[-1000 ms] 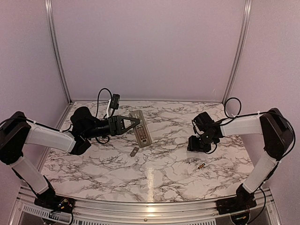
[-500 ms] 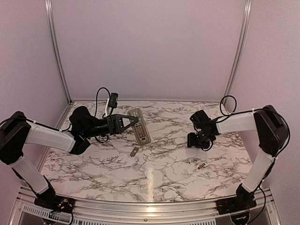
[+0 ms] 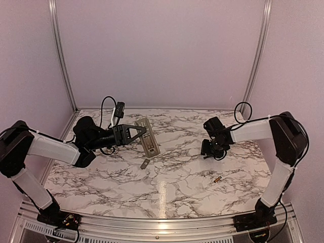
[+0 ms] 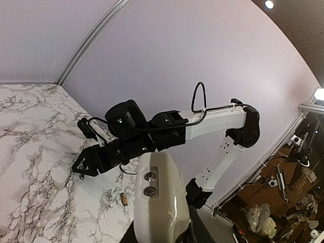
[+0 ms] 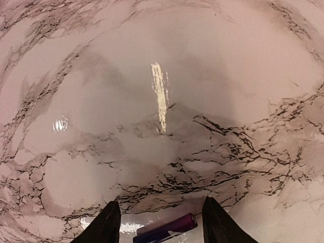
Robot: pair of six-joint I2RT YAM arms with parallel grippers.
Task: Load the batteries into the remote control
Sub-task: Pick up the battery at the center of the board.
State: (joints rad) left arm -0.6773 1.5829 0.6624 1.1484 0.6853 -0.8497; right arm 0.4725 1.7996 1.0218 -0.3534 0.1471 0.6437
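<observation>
Left arm [image 3: 50,148] bent at elbow and raised, forearm angled inward, wrist kept level. Left gripper [image 3: 145,131] pointed right, jaws clamped on remote [image 3: 150,139]. Right arm [image 3: 255,130] bent sharply at elbow, forearm reached inward. Right gripper [image 3: 207,150] pointed down, held low; fingers [image 5: 107,223] spread apart, battery [image 5: 164,228] lain between them, not pinched.
</observation>
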